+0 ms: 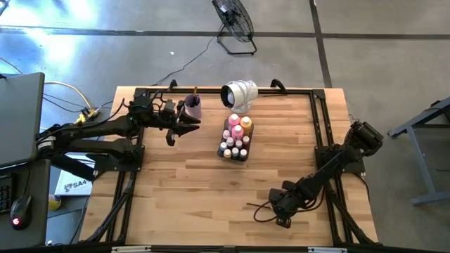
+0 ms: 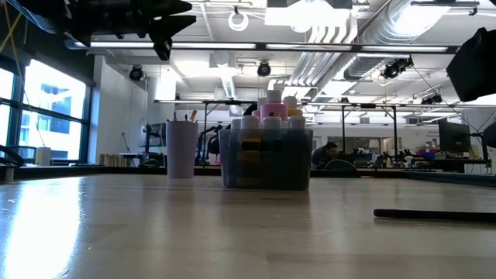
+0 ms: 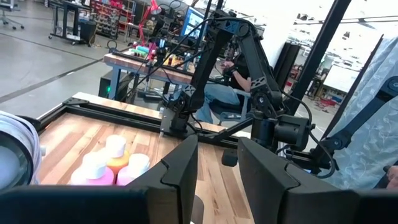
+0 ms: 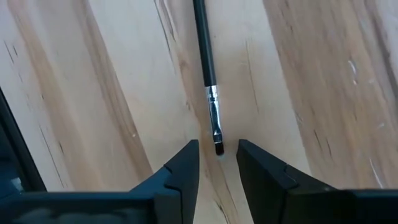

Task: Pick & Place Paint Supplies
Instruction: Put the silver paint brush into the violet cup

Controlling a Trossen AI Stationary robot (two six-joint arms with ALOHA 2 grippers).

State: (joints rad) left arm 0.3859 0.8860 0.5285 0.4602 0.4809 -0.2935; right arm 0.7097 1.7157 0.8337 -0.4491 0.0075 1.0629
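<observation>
Paintbrush [image 4: 209,74] looks light, thin, stiff and round, so it'll likely roll or skid on the wood; the bristle tip is the fragile part, so better to pinch on the metal collar or the handle just behind it. It's a black handle, silver collar, small dark tip, lying flat on the table [image 4: 311,93]. Right gripper [image 4: 217,152] is down at the table, fingers narrowed but not touching, brush tip right between them. Left gripper [image 3: 217,165] hangs partly open and empty beside the purple cup [image 1: 192,107], bottles [image 3: 115,165] just ahead of it.
</observation>
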